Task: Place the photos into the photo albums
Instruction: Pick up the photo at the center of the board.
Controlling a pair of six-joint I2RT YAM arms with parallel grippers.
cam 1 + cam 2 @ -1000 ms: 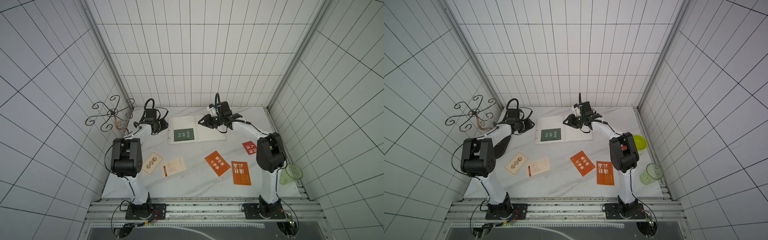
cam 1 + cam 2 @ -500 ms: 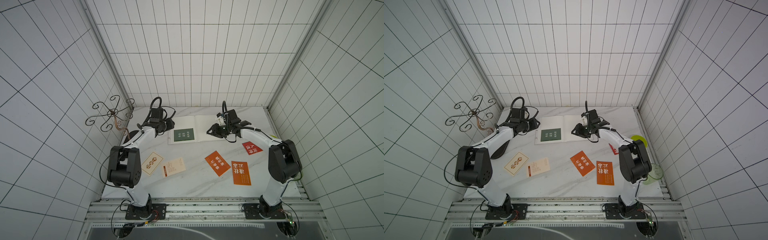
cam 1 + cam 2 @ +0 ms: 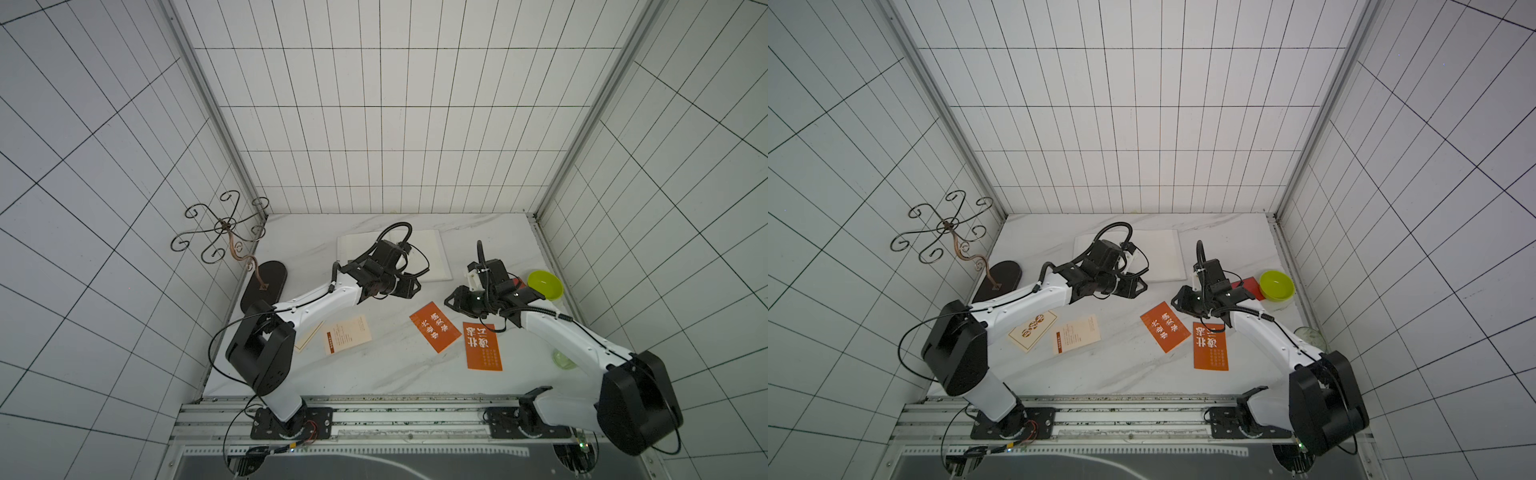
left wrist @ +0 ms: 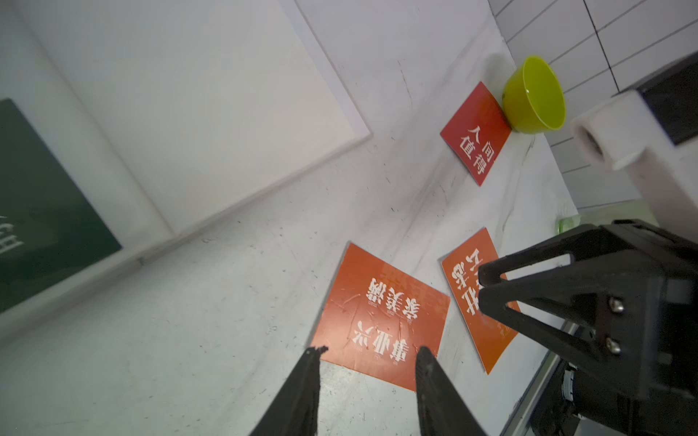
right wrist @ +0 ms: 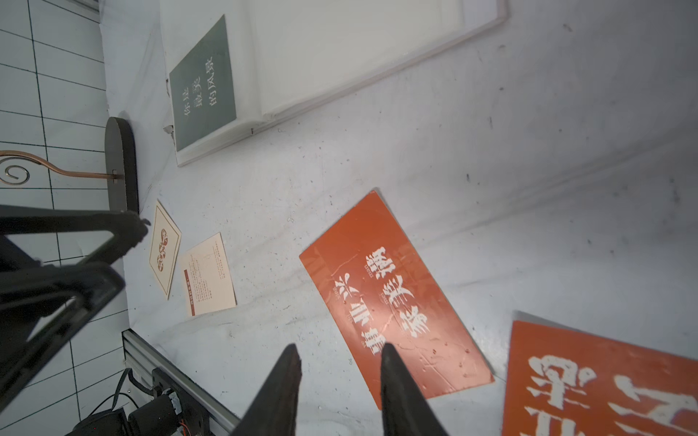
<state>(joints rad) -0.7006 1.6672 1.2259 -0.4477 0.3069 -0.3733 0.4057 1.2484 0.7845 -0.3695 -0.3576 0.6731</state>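
**Top views**
1. Photo album: open flat at the back of the table, blank pages up. My left arm crosses its near half.
2. Left pincer: just off the album's near edge.
3. Right pincer: facing it, close by.
4. Orange photo A and orange photo B: flat, just beside each other, in front of both pincers.
5. Patterned cream photo and lettered cream photo: by my left arm.
6. Red photo: against the green bowl.

**Left wrist**
- My left pincer's tips are partly spread and hold nothing. They hang at one edge of orange photo A.
- Dark green photo: already lying on an album page.

**Right wrist**
- My right pincer's tips are partly spread and hold nothing. They hang at another corner of orange photo A.

**Hazards, as I judge them**
- Both pincers crowd one card, so the fingers may clash if both descend.
- Orange photo A lies flush on smooth marble. My tips may skid and shove it onto orange photo B.
- The dark green photo looks loose, and my left arm above the album could sweep it off the page.
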